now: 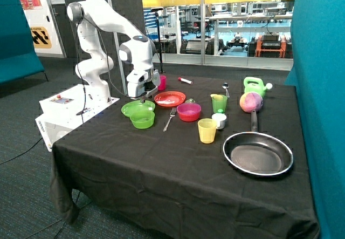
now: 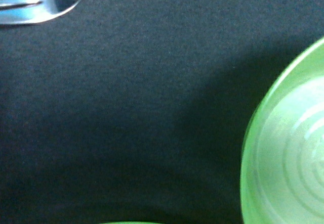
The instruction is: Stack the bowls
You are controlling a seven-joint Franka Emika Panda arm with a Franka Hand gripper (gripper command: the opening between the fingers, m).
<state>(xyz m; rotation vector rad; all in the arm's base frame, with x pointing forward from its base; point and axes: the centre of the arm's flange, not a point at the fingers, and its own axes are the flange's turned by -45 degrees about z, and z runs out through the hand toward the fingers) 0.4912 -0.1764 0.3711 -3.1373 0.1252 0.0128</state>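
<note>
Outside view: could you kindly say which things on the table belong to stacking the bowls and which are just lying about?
Job: lime green round plastic bowl; pinkish-red round plastic bowl; gripper, above the flat green plate.
Lying about: flat red plate; silver metal fork; yellow plastic cup; black frying pan.

Matt black tablecloth [image 1: 161, 163] — finely woven, slightly fuzzy up close in the wrist view [image 2: 126, 107]. Polished metal fork [image 1: 170, 118], tines mirror-bright in the wrist view [image 2: 30, 1]. Translucent smooth plastic on the lime green bowl [image 1: 142, 119] and the green plate [image 1: 132, 108] at its 11 o'clock; plate base moulded in glossy concentric rings [image 2: 288, 153]. Shiny plastic too on the red plate [image 1: 170, 98], the pink-red bowl [image 1: 188, 111] and the yellow cup [image 1: 207, 130]. Frying pan [image 1: 258, 153] — dark satin inside, bright metal rim. Glossy white shell on the gripper [image 1: 141, 100].
</note>
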